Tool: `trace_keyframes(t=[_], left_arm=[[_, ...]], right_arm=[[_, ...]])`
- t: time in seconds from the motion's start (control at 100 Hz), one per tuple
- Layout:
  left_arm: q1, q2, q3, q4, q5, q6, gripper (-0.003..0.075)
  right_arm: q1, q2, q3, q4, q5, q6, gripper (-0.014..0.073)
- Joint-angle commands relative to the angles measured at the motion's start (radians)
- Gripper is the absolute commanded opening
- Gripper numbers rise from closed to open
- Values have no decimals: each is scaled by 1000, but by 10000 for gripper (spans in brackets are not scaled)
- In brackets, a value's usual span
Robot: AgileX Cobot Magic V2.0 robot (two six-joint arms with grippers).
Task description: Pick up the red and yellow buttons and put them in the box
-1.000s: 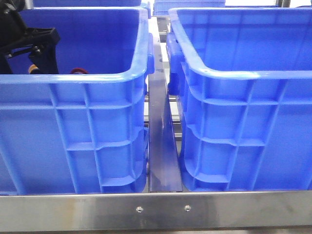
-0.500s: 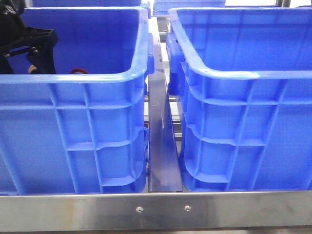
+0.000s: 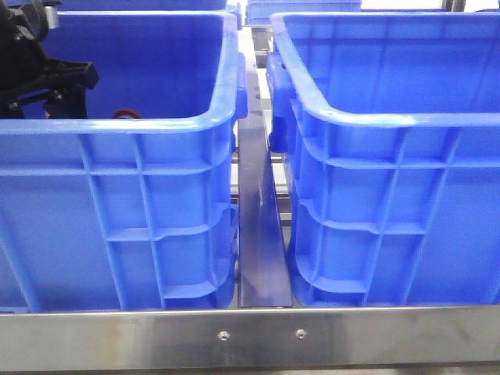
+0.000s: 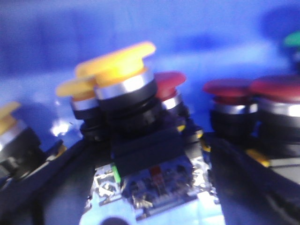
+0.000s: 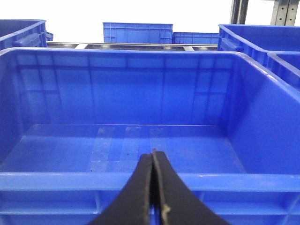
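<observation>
The left hand is closing around the boxy black base of a yellow button, whose smooth mushroom cap sits on a shiny chrome collar. Just behind it is a domed red button, with more red caps off to one side. The right hand, rubbery black fingers pressed together and empty, hangs before a ribbed blue plastic crate.
</observation>
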Motion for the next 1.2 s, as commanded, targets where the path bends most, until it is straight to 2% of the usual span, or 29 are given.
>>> trace_keyframes(t=[0.0, 0.17, 0.26, 0.53, 0.92, 1.05, 1.19], left_arm=[[-7, -47, -34, -17, -50, -7, 385], [-7, -47, -34, -17, -57, -7, 130], [-7, -49, -34, -17, -59, -7, 65], [-7, -127, -34, -29, -39, 0, 62], [-9, -397, 148, -460, -53, 445, 62], [-9, -464, 186, -648, -7, 609, 62], [-18, -492, 190, -862, 126, 827, 62]], right_arm=[[-4, -23, 6, -6, -75, 0, -67], [-4, -23, 6, -6, -75, 0, -67], [-4, -23, 6, -6, -75, 0, -67], [-4, -23, 6, -6, -75, 0, -67], [-4, -23, 6, -6, -75, 0, -67], [-4, -23, 6, -6, -75, 0, -67], [-4, -23, 6, -6, -75, 0, -67]])
